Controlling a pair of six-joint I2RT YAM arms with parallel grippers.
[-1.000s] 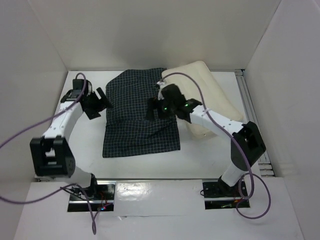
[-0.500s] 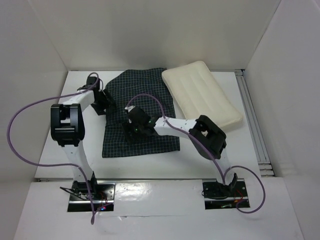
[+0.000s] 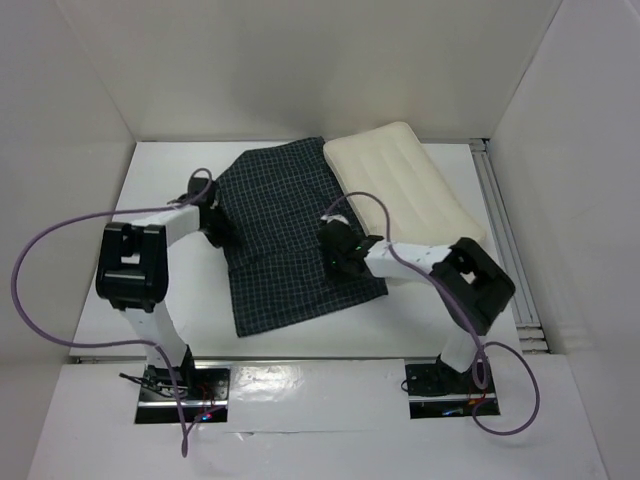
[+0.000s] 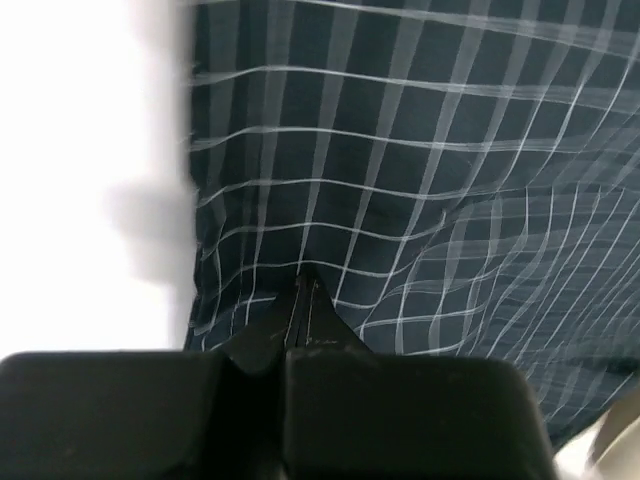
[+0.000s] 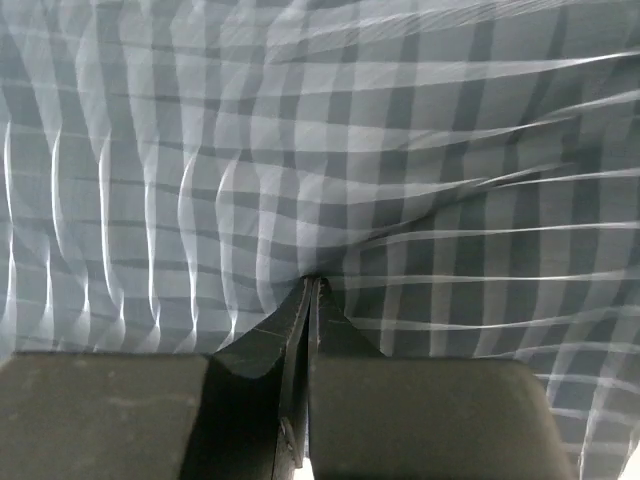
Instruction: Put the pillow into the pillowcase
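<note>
Dark checked cloth, the pillowcase [image 3: 295,240], lies skewed on the white bench [image 3: 400,320] seen from above, its far corner touching the cream pillow [image 3: 405,190] at the back right, the left hand [image 3: 218,225] at its left edge and the right hand [image 3: 338,262] well inside its right edge. From the left wrist, the fingers are clenched on a pinch of cloth just inside that edge. From the right wrist, that hand is clenched too, the check puckering towards its tips.
</note>
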